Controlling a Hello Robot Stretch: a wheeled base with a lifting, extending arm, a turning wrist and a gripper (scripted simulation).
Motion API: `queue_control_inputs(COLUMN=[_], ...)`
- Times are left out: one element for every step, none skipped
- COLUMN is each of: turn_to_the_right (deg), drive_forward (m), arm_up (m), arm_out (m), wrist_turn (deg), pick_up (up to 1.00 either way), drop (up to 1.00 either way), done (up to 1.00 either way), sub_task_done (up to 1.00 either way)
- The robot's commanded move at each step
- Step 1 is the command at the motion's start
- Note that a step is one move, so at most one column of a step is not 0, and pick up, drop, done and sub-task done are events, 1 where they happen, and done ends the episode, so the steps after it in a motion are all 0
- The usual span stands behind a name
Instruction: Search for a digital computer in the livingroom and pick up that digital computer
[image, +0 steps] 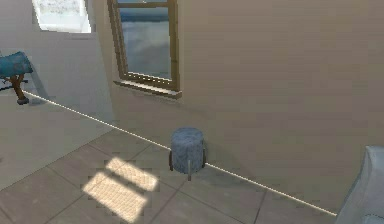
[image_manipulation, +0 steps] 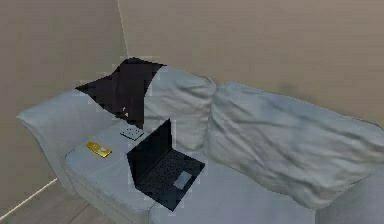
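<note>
In the forward view, farthest to the left of the sofa (image: 370, 185), a blue upholstered piece (image: 14, 66) with a dark leg juts in at the picture's edge. Above it and a little nearer the sofa, a pale framed picture (image: 62, 14) hangs on the wall. Closer again is a wood-framed window (image: 146, 42) set in the beige wall. Below the window, a bright patch of sunlight (image: 120, 186) lies on the grey tiled floor (image: 40, 195). A round grey stool (image: 188, 148) on short dark legs stands against the wall between the window and the sofa, well apart from both. The sofa itself shows here as a pale blue-grey edge at the forward view's right.

In the arm side view the sofa stands in the room's corner, with rumpled pale cushions. A black cloth (image_manipulation: 130, 85) is draped over the left end of its back. On the left seat cushion, near the sofa's left arm, lies a small yellow thing (image_manipulation: 98, 149). Just right of it, in front of the cloth, is a small flat white thing (image_manipulation: 130, 131). The laptop (image_manipulation: 165, 168), dark, sits across the seam between that same left seat cushion and the next one, just right of the white thing, with its lid raised and its keyboard flat on the seat. I cannot tell how the jaws stand.
</note>
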Motion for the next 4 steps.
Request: queue_control_inputs(turn_to_the_right=[0.0, 0.0, 0.0, 0.0], drive_forward=[0.00, 0.00, 0.00, 0.00], arm_up=[0.04, 0.00, 0.00, 0.00], arm_out=[0.00, 0.26, 0.00, 0.00], wrist_turn=[0.0, 0.0, 45.0, 45.0], pick_up=[0.00, 0.00, 0.00, 0.00], drop=[0.00, 0.00, 0.00, 0.00], done=[0.00, 0.00, 0.00, 0.00], sub_task_done=[0.00, 0.00, 0.00, 0.00])
